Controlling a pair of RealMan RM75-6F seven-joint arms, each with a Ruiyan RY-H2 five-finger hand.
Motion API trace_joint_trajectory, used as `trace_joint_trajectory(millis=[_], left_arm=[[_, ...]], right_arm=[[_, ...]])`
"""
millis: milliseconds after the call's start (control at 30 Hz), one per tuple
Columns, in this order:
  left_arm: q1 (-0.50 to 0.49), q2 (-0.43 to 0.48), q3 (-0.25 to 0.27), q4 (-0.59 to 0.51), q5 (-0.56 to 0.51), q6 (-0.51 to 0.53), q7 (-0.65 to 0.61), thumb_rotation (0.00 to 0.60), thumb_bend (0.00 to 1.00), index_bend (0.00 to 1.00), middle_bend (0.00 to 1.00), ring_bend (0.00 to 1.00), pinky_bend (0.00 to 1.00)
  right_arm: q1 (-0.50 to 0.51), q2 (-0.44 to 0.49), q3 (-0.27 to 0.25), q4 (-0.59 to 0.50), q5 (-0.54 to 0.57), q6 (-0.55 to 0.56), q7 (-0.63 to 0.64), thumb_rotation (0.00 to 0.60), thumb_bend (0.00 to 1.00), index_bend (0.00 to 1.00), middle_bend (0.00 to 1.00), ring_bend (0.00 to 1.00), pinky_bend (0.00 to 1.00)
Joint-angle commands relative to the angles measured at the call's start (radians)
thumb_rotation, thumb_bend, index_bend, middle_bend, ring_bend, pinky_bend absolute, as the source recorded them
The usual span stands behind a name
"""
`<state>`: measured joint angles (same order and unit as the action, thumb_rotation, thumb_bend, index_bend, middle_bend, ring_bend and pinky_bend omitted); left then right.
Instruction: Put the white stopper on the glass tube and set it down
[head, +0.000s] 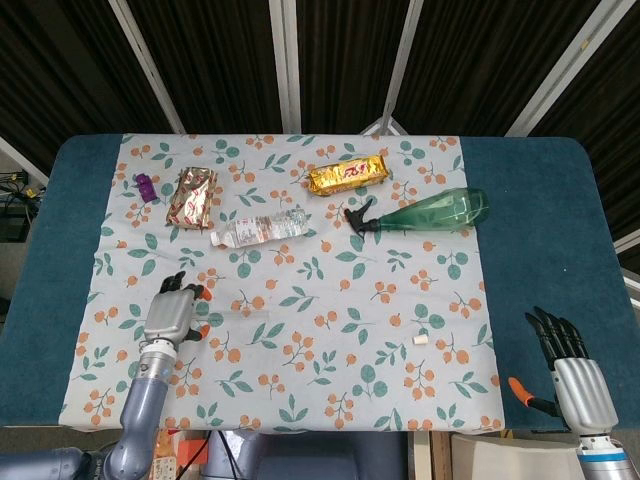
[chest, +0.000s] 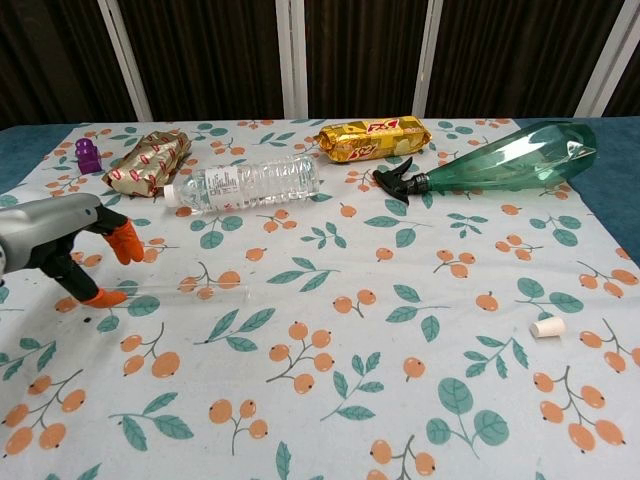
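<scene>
The clear glass tube (chest: 185, 293) lies flat on the floral cloth at the left, faint in the head view (head: 243, 313). My left hand (chest: 60, 245) hovers at the tube's left end with its orange-tipped fingers (chest: 126, 241) spread and nothing in them; one fingertip sits close to the tube's end. In the head view this hand (head: 172, 312) hides that end. The small white stopper (chest: 547, 327) lies on the cloth at the right (head: 421, 340), far from the tube. My right hand (head: 572, 372) stays off the cloth at the near right corner, fingers apart and empty.
A water bottle (chest: 243, 183), a green spray bottle (chest: 500, 160), a gold biscuit packet (chest: 373, 138), a foil snack packet (chest: 148, 161) and a small purple object (chest: 88, 155) lie across the back half of the blue table (head: 540, 230).
</scene>
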<state>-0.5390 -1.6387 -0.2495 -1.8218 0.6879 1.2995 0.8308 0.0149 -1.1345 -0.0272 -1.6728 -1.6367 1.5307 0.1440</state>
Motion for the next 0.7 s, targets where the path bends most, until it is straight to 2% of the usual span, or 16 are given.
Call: trace_joint_trajectory(millis=[33, 367, 700], left_arm=[[-0.036, -0.055, -0.007, 0.04, -0.031, 0.026, 0.03, 0.6, 0.37, 0.4, 0.31, 0.0, 0.0], [-0.077, -0.135, 0.0, 0.098, -0.072, 0.058, 0.065, 0.6, 0.37, 0.43, 0.32, 0.0, 0.0], [-0.098, -0.157, -0.002, 0.136, -0.101, 0.073, 0.086, 0.6, 0.43, 0.45, 0.32, 0.0, 0.0]], right_arm=[[0.0, 0.001, 0.0, 0.0, -0.001, 0.0, 0.002, 0.6, 0.29, 0.0, 0.0, 0.0, 0.0], [0.001, 0.003, -0.002, 0.0, 0.0, -0.003, 0.009, 0.6, 0.29, 0.0, 0.0, 0.0, 0.0], [0.001, 0.003, -0.001, 0.0, 0.002, -0.003, 0.012, 0.6, 0.29, 0.0, 0.0, 0.0, 0.0]])
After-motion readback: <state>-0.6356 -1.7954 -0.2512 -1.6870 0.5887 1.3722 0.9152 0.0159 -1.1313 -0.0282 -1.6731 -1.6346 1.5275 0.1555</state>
